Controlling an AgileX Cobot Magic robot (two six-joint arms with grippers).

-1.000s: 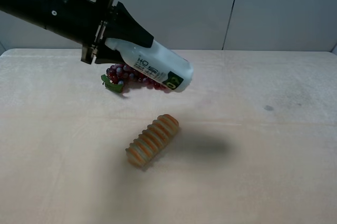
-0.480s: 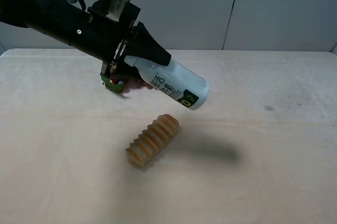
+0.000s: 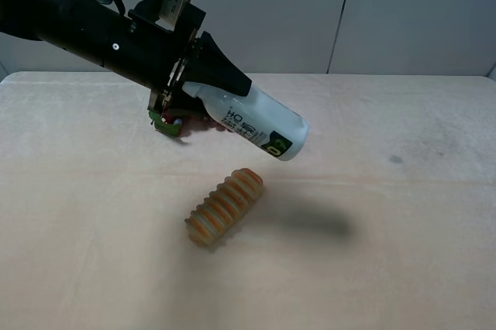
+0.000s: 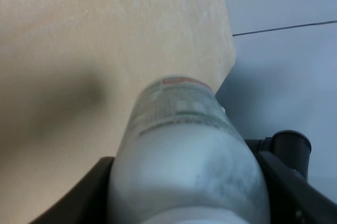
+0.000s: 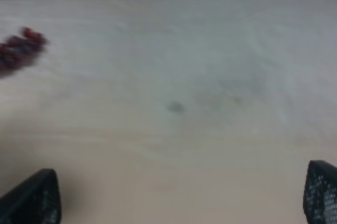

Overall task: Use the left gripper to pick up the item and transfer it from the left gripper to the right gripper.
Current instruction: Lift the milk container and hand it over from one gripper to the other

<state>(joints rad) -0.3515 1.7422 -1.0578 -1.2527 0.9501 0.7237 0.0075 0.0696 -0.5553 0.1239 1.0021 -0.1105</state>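
Observation:
The item, a translucent-white bottle [image 3: 256, 121] with a black-text label and a yellow-green mark, hangs tilted above the table, base pointing down to the right. My left gripper [image 3: 195, 86] is shut on its cap end. In the left wrist view the bottle [image 4: 184, 145] fills the frame between the black fingers [image 4: 287, 184]. My right gripper [image 5: 181, 197] is out of the exterior high view. Its own wrist view shows the two black fingertips [image 5: 34, 200] far apart over bare table, open with nothing between them.
An orange ridged bread roll [image 3: 225, 207] lies on the table below the bottle. A red grape bunch [image 3: 167, 122] with a green leaf sits mostly hidden behind my left arm, and shows blurred as grapes [image 5: 21, 50] in the right wrist view. The table's far edge [image 4: 229, 50] meets a grey wall.
Over the second my left arm carried the bottle to the right and slightly lower, covering more of the grapes. In the last half second my left arm stayed still while my right gripper moved.

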